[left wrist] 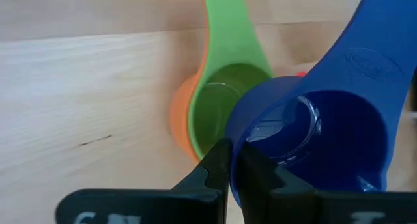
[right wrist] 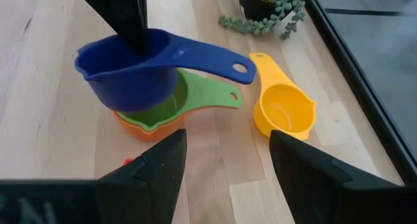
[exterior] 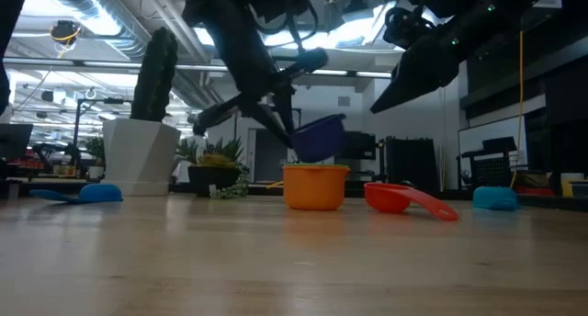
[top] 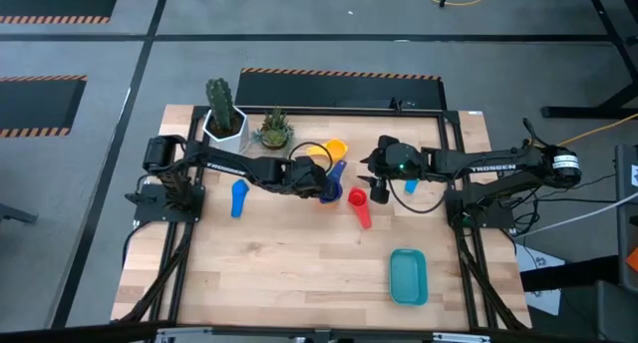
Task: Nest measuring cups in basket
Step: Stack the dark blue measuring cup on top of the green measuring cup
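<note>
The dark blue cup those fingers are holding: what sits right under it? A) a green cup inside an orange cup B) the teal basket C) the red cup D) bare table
A: the dark blue cup hangs over the green cup, which sits nested in the orange cup.

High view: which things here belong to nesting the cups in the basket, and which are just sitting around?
Job:
- dark blue cup, pinched at its rim by the left gripper
- green cup nested in orange cup
- yellow cup
- red cup
- light blue cups
- teal basket

Lying about:
- cactus pot
- small succulent
</note>
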{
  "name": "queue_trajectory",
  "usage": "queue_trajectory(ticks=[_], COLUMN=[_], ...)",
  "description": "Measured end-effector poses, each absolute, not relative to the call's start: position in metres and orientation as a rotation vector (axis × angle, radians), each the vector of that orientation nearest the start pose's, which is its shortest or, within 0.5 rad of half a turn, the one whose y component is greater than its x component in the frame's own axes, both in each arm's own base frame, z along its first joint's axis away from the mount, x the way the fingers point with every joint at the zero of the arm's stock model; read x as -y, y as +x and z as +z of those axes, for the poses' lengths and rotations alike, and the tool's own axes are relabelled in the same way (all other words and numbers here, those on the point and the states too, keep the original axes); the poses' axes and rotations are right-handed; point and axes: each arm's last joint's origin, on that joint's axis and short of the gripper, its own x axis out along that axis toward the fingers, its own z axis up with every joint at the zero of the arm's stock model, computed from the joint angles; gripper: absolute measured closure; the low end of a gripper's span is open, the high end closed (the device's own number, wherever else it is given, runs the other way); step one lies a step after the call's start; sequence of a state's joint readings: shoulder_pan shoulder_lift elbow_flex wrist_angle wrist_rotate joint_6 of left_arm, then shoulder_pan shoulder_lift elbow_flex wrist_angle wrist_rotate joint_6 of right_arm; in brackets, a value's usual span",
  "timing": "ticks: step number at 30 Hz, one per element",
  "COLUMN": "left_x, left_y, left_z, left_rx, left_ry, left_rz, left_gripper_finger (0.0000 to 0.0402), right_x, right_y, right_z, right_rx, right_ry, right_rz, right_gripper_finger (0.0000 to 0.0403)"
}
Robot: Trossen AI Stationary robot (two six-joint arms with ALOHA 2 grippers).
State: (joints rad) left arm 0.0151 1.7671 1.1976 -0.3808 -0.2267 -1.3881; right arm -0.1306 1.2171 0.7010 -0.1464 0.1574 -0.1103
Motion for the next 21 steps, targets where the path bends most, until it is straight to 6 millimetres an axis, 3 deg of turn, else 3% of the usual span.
queue_trajectory(ticks=[8, 21], left_x=[-0.0190, -0.0219], left_y=[0.3668, 0.3639], left_z=[0.1986, 0.1970], left_rx=[-0.616, -0.636], left_ry=[-1.169, -1.157], left_rz=[0.861, 0.890], left_gripper_finger=[0.0380, 0.0319], right_x=[0.0367, 0.0367], right_y=[0.2444, 0.2444], right_z=[0.2231, 0.2230], right_rx=[-0.681, -0.681], right_ry=[-0.114, -0.114], right_rz=[-0.240, -0.240], right_gripper_finger=[0.0178, 0.0178])
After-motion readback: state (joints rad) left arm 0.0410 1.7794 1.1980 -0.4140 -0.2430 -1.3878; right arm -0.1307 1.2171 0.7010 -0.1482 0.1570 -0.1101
